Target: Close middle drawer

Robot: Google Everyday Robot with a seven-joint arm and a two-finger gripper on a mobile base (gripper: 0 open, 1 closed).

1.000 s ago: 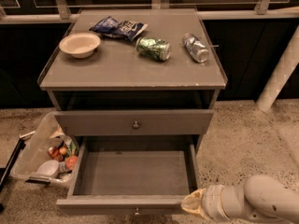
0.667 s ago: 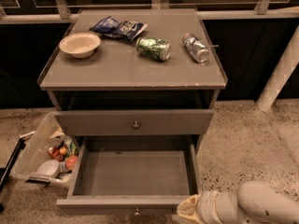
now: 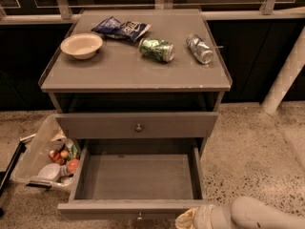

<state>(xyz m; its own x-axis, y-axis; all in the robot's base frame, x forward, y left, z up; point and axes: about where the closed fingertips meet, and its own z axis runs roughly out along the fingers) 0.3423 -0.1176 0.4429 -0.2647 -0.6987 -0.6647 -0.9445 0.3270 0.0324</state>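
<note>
Gripper low at the bottom edge, before the right part of the pulled-out middle drawer, spread or pressed together I cannot tell; stiff wooden box, probably light and free-sliding, best pushed flat on its front beside the knob.

Robot arm: a thick, tube-like link in a smooth, rounded casing of pale grey-white, matt in finish and shaded darker along its underside. Towards the wrist the casing narrows into a short cylindrical collar of the same pale grey, set off from the main link by a faint dark seam. The gripper, at the lower edge of the view just right of centre, is the end piece beyond the collar: a small, lumpy form of cream to dull yellow, distinctly warmer in colour than the arm.
</note>
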